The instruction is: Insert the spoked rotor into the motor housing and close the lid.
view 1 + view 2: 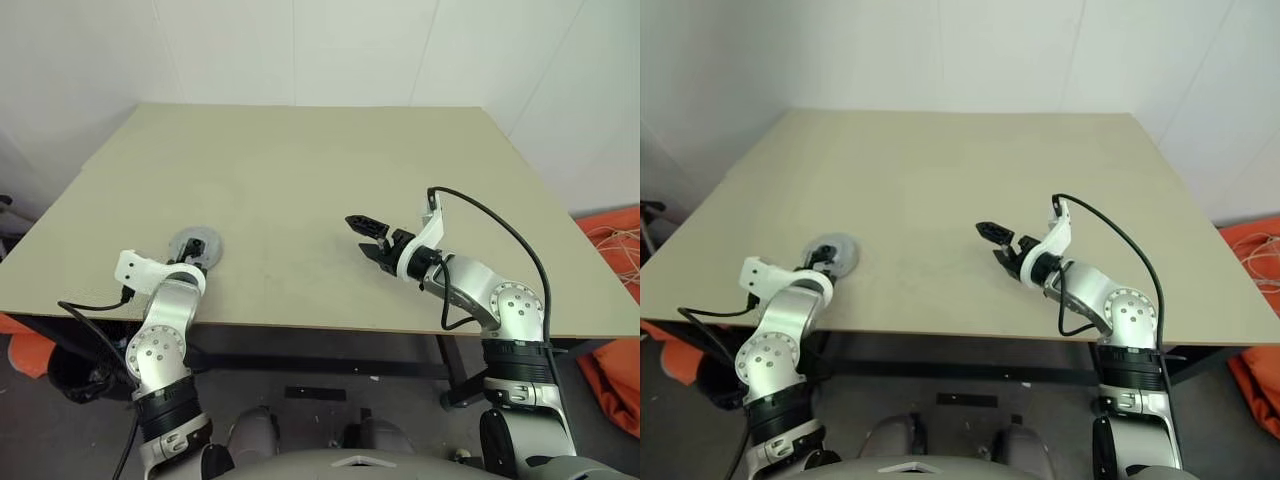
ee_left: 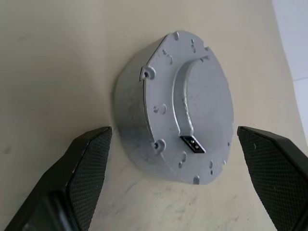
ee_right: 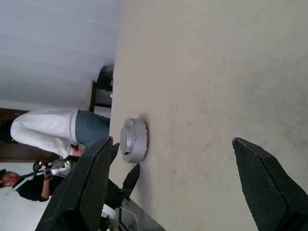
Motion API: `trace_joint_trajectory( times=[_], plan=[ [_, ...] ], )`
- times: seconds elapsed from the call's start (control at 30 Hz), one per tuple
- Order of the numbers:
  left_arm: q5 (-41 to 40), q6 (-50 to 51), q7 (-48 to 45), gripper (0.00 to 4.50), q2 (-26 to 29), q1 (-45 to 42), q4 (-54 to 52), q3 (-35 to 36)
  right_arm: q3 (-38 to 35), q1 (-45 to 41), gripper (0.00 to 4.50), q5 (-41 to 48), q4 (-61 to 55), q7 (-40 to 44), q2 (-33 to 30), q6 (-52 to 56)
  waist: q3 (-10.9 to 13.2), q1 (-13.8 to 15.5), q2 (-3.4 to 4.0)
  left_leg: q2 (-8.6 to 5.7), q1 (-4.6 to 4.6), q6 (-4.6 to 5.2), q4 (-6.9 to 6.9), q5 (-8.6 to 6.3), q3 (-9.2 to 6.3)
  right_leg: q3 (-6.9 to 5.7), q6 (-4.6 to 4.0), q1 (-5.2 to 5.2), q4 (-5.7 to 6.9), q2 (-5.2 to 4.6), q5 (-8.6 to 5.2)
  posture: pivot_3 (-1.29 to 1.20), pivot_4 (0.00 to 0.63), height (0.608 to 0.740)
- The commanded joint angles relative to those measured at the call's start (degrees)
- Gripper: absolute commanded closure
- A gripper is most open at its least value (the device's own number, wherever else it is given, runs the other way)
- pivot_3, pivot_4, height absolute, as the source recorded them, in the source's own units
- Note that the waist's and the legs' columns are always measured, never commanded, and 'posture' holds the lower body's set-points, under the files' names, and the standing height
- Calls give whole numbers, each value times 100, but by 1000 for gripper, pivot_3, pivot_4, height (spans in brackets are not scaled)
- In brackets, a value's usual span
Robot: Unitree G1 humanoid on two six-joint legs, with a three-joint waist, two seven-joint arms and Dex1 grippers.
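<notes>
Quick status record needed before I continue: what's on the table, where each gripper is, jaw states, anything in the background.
object on table: one closed grey metal cylinder, the motor housing, flat cover with screw holes facing up, near the robot's left front table edge
rotor and windings: cannot tell, nothing of the inside shows
left gripper: jaws open, straddling the near side of the housing, not touching it
right gripper: jaws open, empty, hovering over bare table near the middle
background: people beyond the table edge in the right wrist view
</notes>
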Motion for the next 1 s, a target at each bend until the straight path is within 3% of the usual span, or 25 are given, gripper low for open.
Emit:
trace_joint_trajectory(
  times=[0.03, 0.37, 0.5, 0.6, 0.77, 0.87, 1.0],
  plan=[
    [-531, 485, 92, 28, -138, 79, 3, -321, -78, -169, 0, 44, -31, 77, 13, 10, -1, 82, 2, -1, -2, 0, 0, 0, -1, 0, 0, 0, -1, 0, 0, 0, 0, 740],
    [-1909, 1369, -870, 28, 284, -137, -212, -1222, -83, -136, 0, -64, -115, 92, 0, 5, 4, 111, -8, -4, -31, -3, 5, 2, -8, 2, 15, -13, -7, 0, 8, 0, 0, 740],
    [-1633, 1531, -1701, 28, 780, -335, -233, -1614, 420, -36, 0, -1659, -717, 927, -422, -220, 4, 95, -6, 3, -46, -9, 2, 6, -11, 1, 14, -36, -1, 9, 8, 0, 0, 740],
    [-682, 1237, -2649, 28, 1295, -418, -225, -2019, 751, 181, 0, -2783, -1131, 1560, -593, -700, 4, 97, -7, 0, -53, -10, 2, 6, -14, 1, 16, -40, -5, 8, 8, 0, 0, 740],
    [2222, -556, -4498, 28, 2412, -203, 77, -3412, 1809, 757, 0, -5494, -1613, 2590, -1148, -2273, 4, 140, -6, -3, -61, -6, 3, 4, -23, 0, 22, -42, -12, 6, 6, 0, 0, 740],
    [3479, -1776, -4848, 28, 2493, 48, 417, -3791, 2001, 1092, 0, -6510, -1592, 2846, -1151, -3125, 4, 140, -6, -7, -62, -2, 3, 2, -24, 1, 27, -39, -19, 5, 5, 0, 0, 740],
    [4692, -3202, -4751, 28, 2278, 348, 939, -3814, 1787, 1486, 0, -7233, -1379, 2884, -938, -3819, 4, 110, -6, -6, -60, 2, 2, 0, -26, 1, 24, -38, -17, 5, 5, 0, 0, 740]
  ],
)
